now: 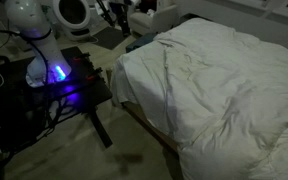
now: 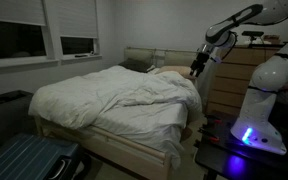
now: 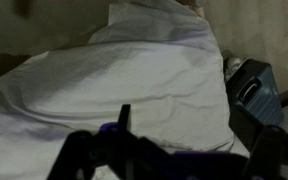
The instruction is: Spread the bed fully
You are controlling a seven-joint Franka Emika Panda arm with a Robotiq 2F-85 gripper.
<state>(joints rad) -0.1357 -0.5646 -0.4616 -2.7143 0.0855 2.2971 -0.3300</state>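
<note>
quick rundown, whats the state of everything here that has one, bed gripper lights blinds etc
bed: made only roughly, not fully spread
duvet: on the bed, wrinkled and bunched, not flat
pillows: uncovered at the head end
gripper: open, nothing between the jaws, hanging over the head end of the bed
light on the robot's base: on, glowing blue
window blind: lowered most of the way
</note>
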